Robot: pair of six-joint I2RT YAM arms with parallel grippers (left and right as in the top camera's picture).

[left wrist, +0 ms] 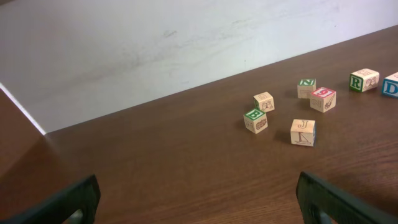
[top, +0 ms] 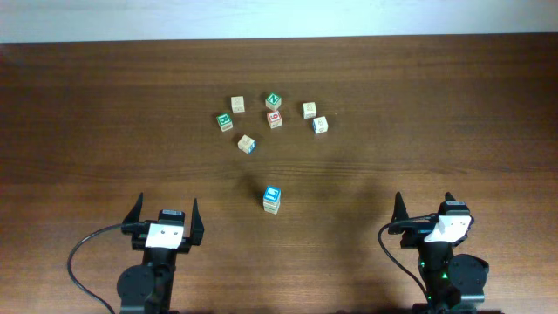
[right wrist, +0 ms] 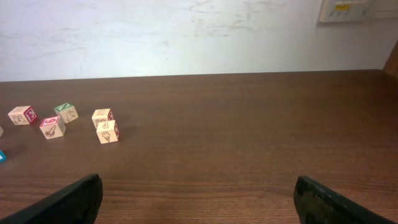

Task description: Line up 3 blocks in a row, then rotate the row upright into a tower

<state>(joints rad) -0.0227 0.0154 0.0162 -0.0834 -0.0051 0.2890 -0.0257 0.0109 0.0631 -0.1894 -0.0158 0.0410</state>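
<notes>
The left gripper [top: 166,214] and right gripper [top: 425,208] both gaped wide, holding nothing, while the blue-topped block [top: 272,199] sat on another block between them, nearer the left, and the cluster [top: 248,144] of other blocks sat farther out beyond it.

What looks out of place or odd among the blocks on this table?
A stack of two blocks, the upper one with a blue top, sits alone, nearer the arms, apart from the other seven blocks, which form a loose cluster. Nothing looks damaged or spilled.
</notes>
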